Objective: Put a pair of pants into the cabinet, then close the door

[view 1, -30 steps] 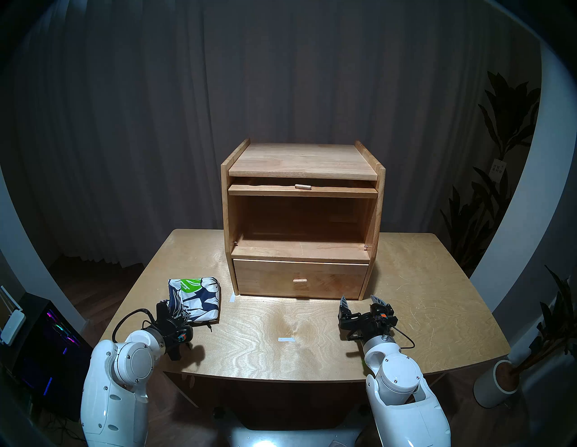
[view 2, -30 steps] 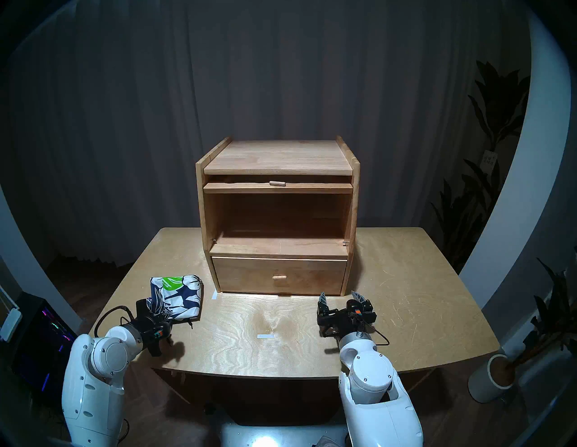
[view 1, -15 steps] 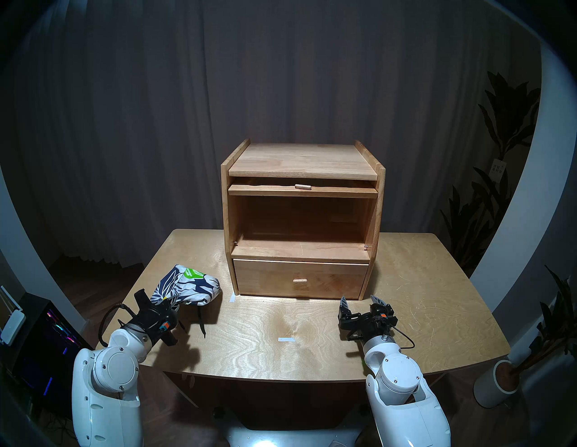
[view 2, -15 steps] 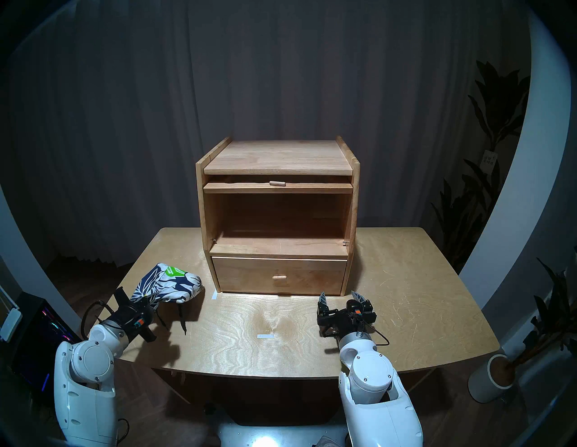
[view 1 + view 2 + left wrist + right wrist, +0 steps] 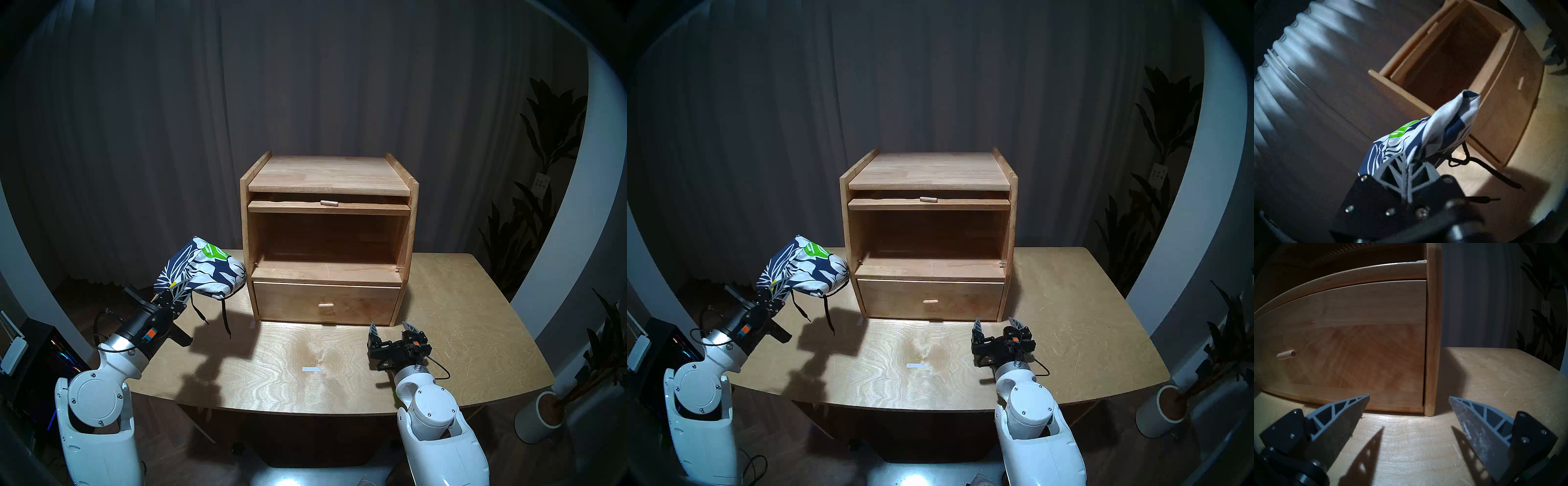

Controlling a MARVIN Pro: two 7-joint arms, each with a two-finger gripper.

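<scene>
left gripper (image 5: 176, 294) is clamped on the pants (image 5: 207, 268), held up beside the cabinet (image 5: 327, 173), while right gripper (image 5: 392, 327) sits wide open, empty

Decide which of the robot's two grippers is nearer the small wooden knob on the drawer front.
Right. The right gripper hovers low over the table, just before the drawer's right end, near the small wooden knob. The left gripper, raised, sits beyond the cabinet's left side.

head pair: high, facing cabinet (image 5: 328, 237) | wrists: close, low | shared: cabinet front
</scene>
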